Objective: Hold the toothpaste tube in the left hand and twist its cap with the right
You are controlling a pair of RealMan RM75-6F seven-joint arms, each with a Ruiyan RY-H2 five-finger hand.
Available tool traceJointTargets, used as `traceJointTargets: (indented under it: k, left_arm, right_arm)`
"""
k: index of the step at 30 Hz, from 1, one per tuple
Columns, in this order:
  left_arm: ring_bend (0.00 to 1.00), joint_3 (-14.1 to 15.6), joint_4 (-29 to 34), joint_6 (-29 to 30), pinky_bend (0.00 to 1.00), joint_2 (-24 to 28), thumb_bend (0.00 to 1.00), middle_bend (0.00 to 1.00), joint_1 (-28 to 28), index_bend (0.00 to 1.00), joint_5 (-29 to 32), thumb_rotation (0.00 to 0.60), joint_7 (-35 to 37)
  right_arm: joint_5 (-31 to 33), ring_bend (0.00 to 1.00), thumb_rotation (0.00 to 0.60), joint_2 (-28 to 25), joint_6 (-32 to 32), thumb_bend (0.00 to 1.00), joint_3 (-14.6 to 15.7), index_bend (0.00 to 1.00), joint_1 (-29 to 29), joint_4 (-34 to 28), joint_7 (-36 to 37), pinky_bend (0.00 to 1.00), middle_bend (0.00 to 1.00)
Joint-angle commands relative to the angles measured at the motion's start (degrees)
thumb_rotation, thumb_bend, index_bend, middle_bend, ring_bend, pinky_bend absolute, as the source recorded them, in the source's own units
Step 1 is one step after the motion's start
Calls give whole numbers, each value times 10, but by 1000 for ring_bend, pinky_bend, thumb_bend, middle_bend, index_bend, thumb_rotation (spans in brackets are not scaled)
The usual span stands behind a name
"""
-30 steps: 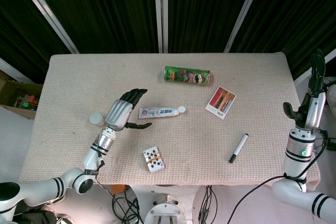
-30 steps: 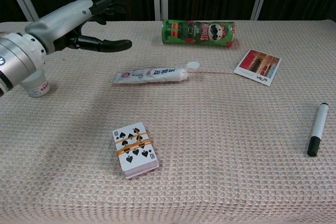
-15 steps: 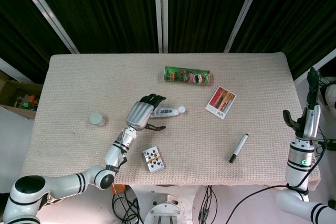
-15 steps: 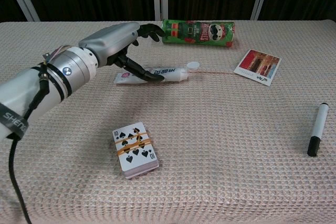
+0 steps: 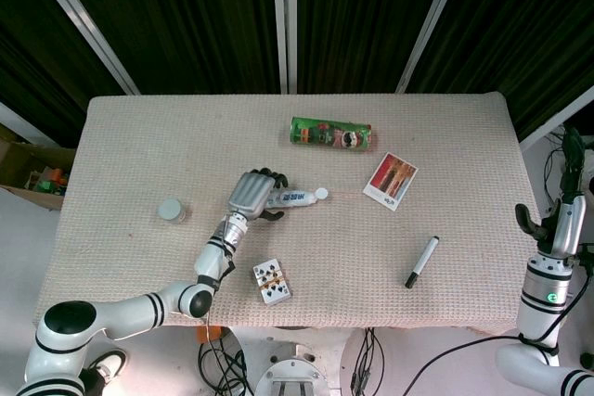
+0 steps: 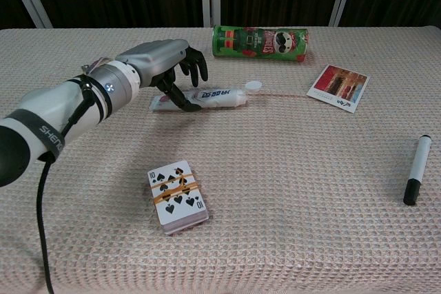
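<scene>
The white toothpaste tube lies flat at the table's middle, with its white cap pointing right. My left hand covers the tube's left half. Its fingers arch over the far side and the thumb is by the near side, but it does not grip the tube yet. My right hand stands upright beyond the table's right edge, with its fingers apart and nothing in it. It is far from the cap and outside the chest view.
A green crisps can lies behind the tube. A photo card sits to the right and a marker nearer the right front. Banded playing cards lie in front, and a small jar is at the left.
My left hand swung right from beside the jar to over the tube, then lowered and curled its fingers over it. My right hand sank lower at the right edge.
</scene>
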State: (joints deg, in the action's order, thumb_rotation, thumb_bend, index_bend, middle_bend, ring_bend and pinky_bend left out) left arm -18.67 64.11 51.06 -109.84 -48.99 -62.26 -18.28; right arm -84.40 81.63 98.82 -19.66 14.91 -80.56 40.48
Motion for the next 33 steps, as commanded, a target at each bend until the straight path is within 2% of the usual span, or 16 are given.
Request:
traceJointTargets:
  k: [1, 10, 21, 27, 33]
  left_arm:
    - [292, 1, -4, -6, 379, 0, 196, 407, -4, 384, 6, 577, -1]
    - [303, 3, -10, -30, 385, 4, 291, 420, -16, 397, 35, 600, -10]
    - [330, 11, -21, -55, 418, 6, 295, 449, -31, 429, 65, 599, -26]
    - [410, 7, -28, -51, 492, 1, 329, 537, -38, 520, 71, 600, -20]
    - [490, 8, -45, -35, 566, -11, 364, 622, -38, 614, 47, 600, 15]
  right_arm:
    - [-1, 0, 189, 2, 0, 143, 1, 0, 0, 1, -2, 0, 0]
    - [-2, 0, 189, 3, 2, 144, -1, 0, -1, 4, -12, 0, 0]
    - [-3, 0, 189, 6, 4, 144, 0, 0, -5, 12, -12, 0, 0]
    - [-2, 0, 189, 6, 2, 144, 1, 0, -6, 15, -10, 0, 0]
    - [0, 0, 191, 8, -2, 145, 2, 0, -6, 20, -8, 0, 0]
